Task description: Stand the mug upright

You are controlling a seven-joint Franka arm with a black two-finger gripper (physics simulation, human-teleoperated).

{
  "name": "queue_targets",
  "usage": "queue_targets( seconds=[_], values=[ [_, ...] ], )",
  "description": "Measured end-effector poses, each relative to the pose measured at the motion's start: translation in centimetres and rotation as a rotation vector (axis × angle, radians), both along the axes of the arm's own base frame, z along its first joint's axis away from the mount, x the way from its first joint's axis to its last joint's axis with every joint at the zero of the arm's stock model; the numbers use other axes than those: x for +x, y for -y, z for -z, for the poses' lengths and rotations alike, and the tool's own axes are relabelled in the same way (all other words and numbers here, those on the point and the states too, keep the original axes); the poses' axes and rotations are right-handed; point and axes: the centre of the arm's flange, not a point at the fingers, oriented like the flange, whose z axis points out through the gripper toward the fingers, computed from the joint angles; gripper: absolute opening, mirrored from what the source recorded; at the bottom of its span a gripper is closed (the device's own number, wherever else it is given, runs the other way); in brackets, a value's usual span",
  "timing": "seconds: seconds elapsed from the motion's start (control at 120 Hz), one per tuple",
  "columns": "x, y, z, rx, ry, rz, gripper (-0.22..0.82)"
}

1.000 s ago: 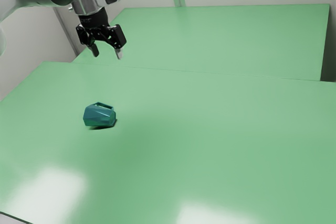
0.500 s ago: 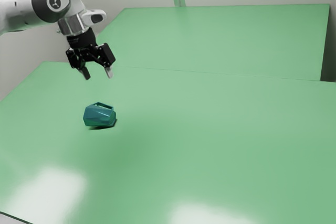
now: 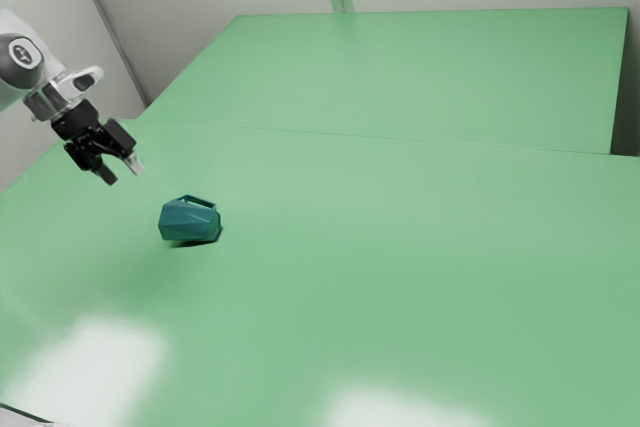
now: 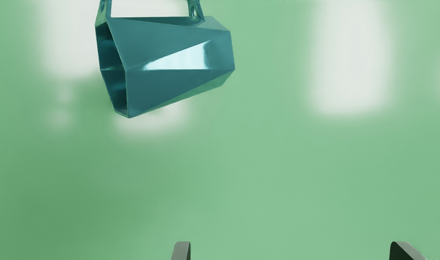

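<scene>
The mug (image 3: 190, 220) is lying sideways; green surface (image 3: 430, 72) is spreading beyond the table's (image 3: 420, 277) far edge; we are holding end effector (image 3: 122, 173) wide open, empty.

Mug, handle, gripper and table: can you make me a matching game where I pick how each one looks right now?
1. Mug
2. Handle
3. Gripper
4. Table

A. Flat and green
B. Jaws apart, holding nothing
C. Lying tipped over
D. A teal loop on a drinking cup

Right pairs: 1-C, 2-D, 3-B, 4-A
</scene>
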Motion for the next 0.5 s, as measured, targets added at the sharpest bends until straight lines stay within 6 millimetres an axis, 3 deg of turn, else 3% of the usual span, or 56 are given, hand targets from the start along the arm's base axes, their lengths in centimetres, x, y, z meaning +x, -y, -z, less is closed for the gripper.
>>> queue_targets(
  seconds=[0.2, 0.35, 0.5],
  values=[
    [1.6, -1.2, 4.1, -0.102, 0.059, 0.103, 0.6],
    [3.1, -3.6, 8.3, -0.184, 0.093, 0.126, 0.6],
    [4.1, -4.3, 11.2, -0.234, 0.136, 0.145, 0.6]
  ],
)
